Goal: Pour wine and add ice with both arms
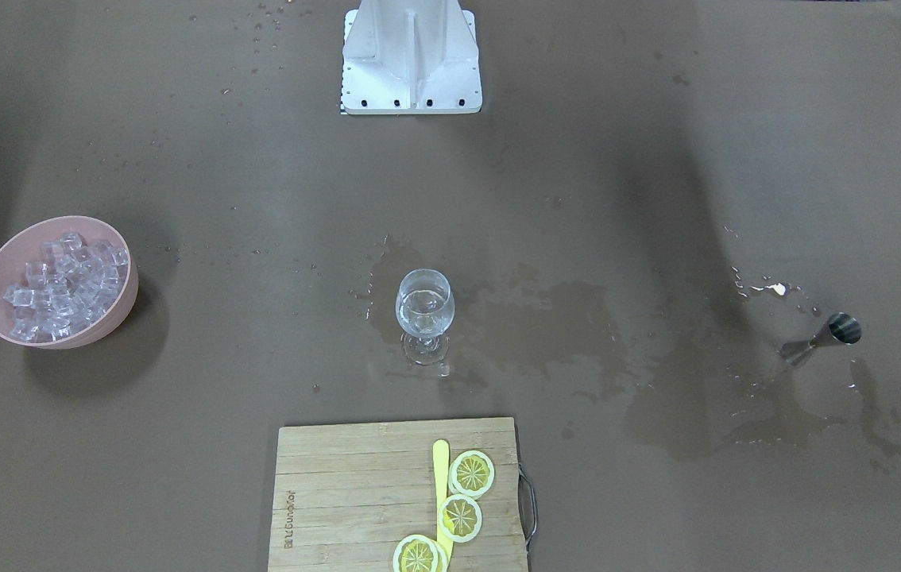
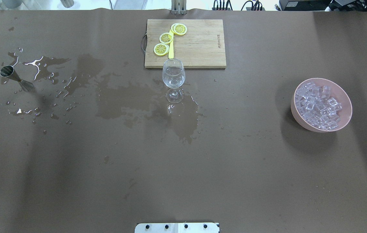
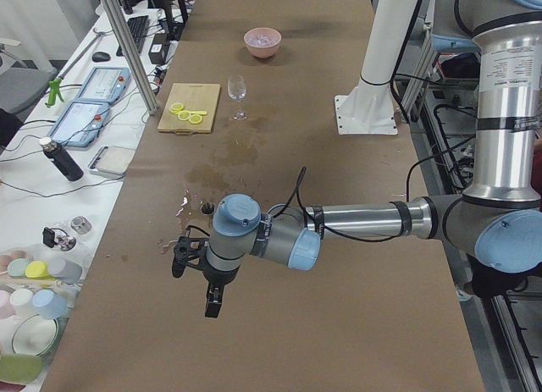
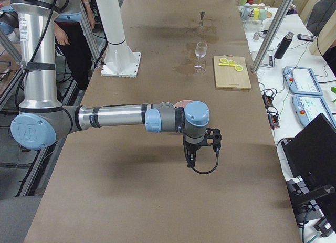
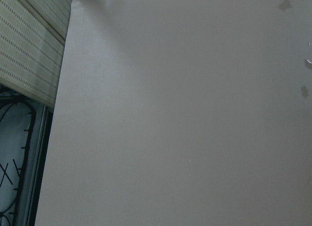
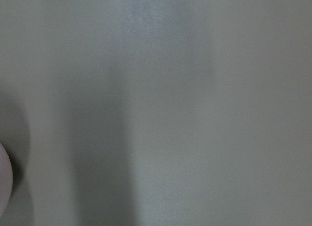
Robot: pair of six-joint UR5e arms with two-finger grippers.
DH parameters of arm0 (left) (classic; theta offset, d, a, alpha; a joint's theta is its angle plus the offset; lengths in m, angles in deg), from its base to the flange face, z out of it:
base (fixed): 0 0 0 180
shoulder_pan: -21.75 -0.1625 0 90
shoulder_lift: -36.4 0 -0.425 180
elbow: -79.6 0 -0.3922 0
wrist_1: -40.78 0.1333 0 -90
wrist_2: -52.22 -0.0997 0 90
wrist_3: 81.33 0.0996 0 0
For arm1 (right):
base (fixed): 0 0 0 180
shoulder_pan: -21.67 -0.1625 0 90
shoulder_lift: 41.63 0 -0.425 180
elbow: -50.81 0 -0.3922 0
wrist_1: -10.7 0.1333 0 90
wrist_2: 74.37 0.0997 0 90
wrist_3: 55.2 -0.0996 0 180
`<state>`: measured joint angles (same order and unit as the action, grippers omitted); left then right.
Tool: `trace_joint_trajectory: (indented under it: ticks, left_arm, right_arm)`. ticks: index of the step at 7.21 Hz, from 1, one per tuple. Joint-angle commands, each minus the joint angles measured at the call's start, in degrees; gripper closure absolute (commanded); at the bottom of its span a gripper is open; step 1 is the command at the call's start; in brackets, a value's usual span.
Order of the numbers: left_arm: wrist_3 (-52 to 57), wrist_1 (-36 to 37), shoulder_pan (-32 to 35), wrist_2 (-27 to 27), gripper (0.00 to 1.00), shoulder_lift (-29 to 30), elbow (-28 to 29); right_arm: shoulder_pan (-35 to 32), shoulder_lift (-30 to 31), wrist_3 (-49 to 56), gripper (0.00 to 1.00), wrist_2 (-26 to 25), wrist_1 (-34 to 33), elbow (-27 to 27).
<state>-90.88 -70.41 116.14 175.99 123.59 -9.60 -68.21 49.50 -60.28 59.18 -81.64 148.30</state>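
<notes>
We log the ice [image 2: 319,105] on the right gripper's [image 4: 190,160] side and the jigger [image 2: 15,77] nearer the left gripper [image 3: 212,306]. We cannot tell how far either gripper is spread.

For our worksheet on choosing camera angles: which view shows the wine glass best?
The front-facing view: the wine glass stands whole against the plain table, a little clear liquid showing inside. Overhead, its rim overlaps the cutting board. Both side views show it small and far away. The wrist cameras miss it.
</notes>
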Motion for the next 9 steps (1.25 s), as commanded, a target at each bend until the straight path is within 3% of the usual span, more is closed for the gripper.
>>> trace_joint_trajectory:
  ticks: [1, 3, 5, 9]
  left_arm:
    - [0.0, 0.0, -0.1, 0.0, 0.02, 0.1, 0.1]
    - [0.0, 0.0, -0.1, -0.1, 0.02, 0.4, 0.8]
    - [-0.1, 0.0, -0.1, -0.2, 0.02, 0.5, 1.0]
    - [0.1, -0.2, 0.1, -0.7, 0.02, 1.5, -1.0]
  right_arm:
    - [-0.3, -0.4, -0.2, 0.00, 0.0, 0.0, 0.4]
    - [0.7, -2.0, -4.3, 0.00, -0.1, -0.3, 2.7]
    - [5.6, -4.0, -9.6, 0.00, -3.5, -0.5, 4.7]
    - [14.5, -8.7, -23.8, 0.00, -3.7, -0.5, 7.2]
